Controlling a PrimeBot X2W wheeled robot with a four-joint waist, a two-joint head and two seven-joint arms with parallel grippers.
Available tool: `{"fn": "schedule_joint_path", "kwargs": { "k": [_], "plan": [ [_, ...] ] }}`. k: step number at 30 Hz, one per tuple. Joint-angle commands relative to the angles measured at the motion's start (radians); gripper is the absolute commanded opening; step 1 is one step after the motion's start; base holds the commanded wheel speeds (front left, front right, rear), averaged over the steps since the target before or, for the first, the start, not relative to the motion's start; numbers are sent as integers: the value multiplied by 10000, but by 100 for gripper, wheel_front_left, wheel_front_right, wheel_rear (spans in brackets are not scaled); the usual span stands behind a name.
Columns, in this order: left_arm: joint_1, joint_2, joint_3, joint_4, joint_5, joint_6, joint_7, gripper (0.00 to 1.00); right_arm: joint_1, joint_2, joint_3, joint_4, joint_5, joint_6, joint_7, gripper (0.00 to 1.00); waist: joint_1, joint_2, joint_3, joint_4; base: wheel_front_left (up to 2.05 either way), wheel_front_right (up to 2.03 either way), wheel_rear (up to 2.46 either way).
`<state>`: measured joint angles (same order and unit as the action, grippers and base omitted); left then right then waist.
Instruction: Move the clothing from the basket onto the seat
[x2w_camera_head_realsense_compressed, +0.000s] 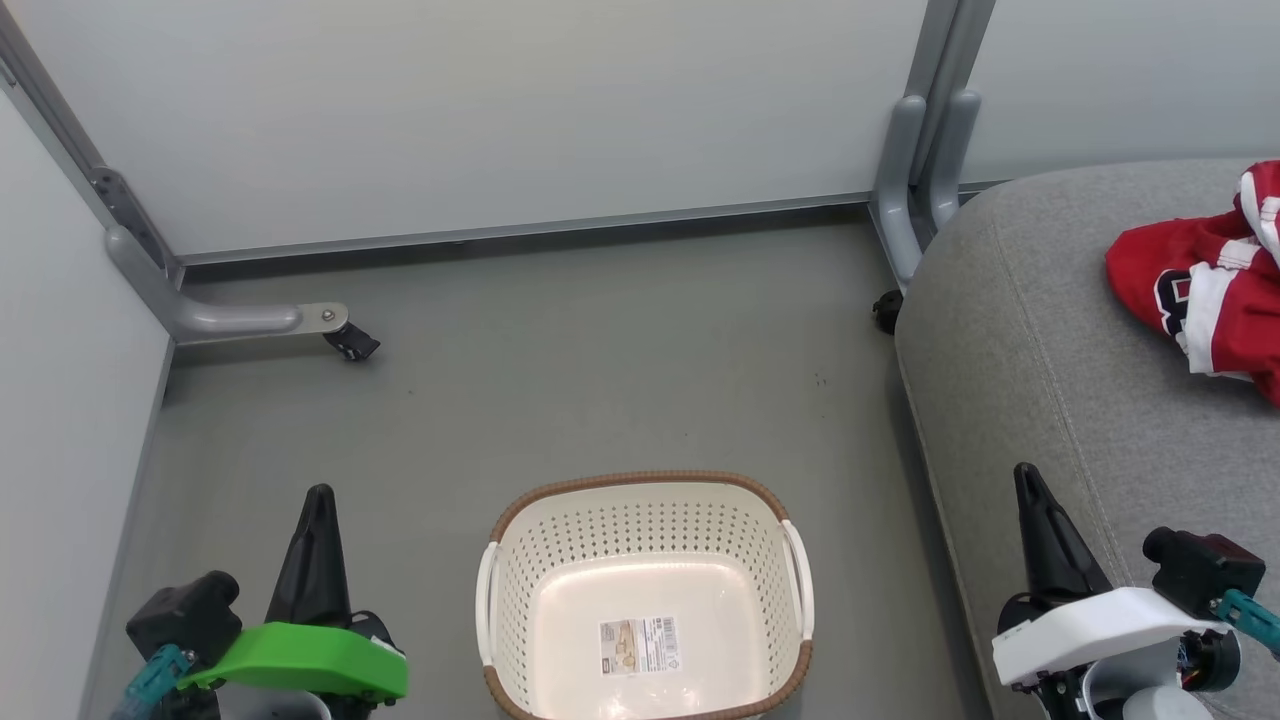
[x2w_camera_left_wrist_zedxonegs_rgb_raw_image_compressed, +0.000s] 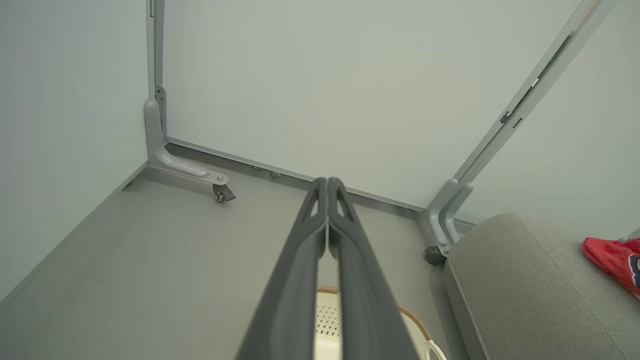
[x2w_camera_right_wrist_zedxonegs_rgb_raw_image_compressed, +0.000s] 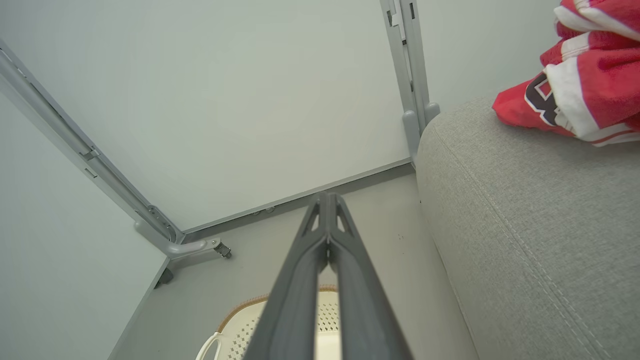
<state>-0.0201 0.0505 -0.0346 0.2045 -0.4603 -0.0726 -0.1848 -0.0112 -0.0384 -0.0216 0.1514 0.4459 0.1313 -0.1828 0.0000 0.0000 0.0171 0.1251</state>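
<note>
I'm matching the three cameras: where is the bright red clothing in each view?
Head view: soft bright red clothing with white stripe trim, right edge, upper half.
Left wrist view: clothing, right edge, below the middle.
Right wrist view: clothing, top right corner.
Shared landmark: the large grey woven-fabric seat that it lies on.
</note>
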Motion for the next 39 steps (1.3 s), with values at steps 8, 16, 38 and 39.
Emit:
{"fn": "schedule_joint_path", "kwargs": {
  "k": [8,16,38,39],
  "plan": [
    [-340,36,227,-59,-1598,-123,366,0,-350,-80,-151,11,1600,-2,378,0,0,0,-12,-99,0,0,0],
    [-416,40,368,-7,-2776,-179,673,0,-429,-93,-237,117,2792,-3,679,0,0,0,-22,-189,0,0,0],
    [-594,45,716,114,-5547,-316,1397,0,-629,-121,-450,367,5605,-4,1404,0,0,0,-49,-438,0,0,0],
    [-604,45,734,119,-5684,-325,1433,0,-640,-122,-461,380,5733,-4,1438,0,0,0,-51,-451,0,0,0]
  ]
}}
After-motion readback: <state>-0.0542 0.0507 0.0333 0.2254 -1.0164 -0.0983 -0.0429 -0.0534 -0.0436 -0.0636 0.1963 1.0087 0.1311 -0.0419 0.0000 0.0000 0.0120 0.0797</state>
